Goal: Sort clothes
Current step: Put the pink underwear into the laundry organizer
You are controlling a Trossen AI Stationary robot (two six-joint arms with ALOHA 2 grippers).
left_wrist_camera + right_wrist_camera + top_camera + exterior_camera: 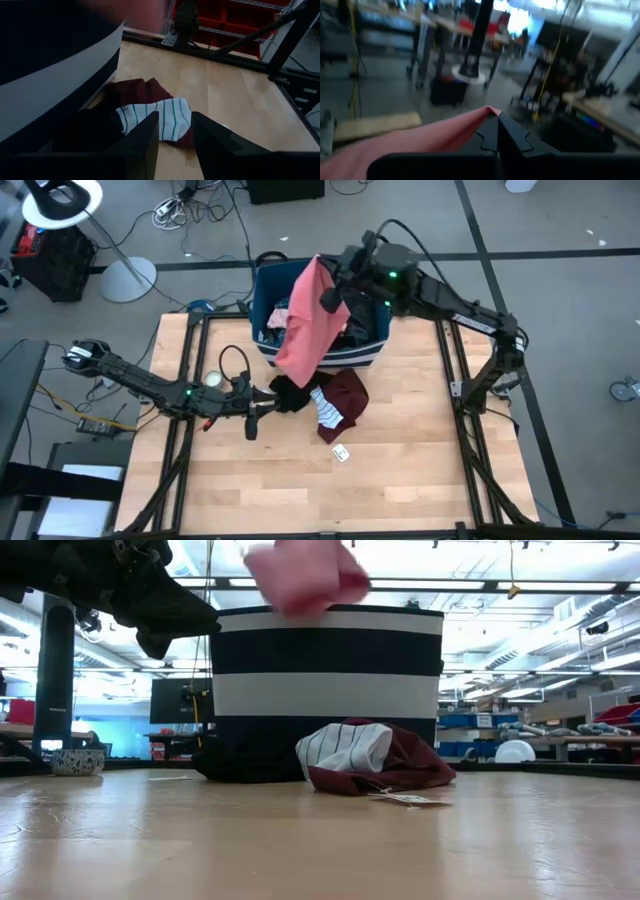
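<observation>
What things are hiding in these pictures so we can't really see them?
- Clothes inside the bin: in the high view the hanging pink garment and the right gripper, shut on it, cover most of them; in the low view the bin's wall hides them.
- Black garment: in the high view the left gripper covers part of it.
- Small tag: too small to read.
- Right wrist view: blurred background.

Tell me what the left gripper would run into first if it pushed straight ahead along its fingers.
Most likely nothing close: the left gripper points nearly level, well above the table, and would pass over the garments lying there. Depth is hard to judge from this view.
</observation>
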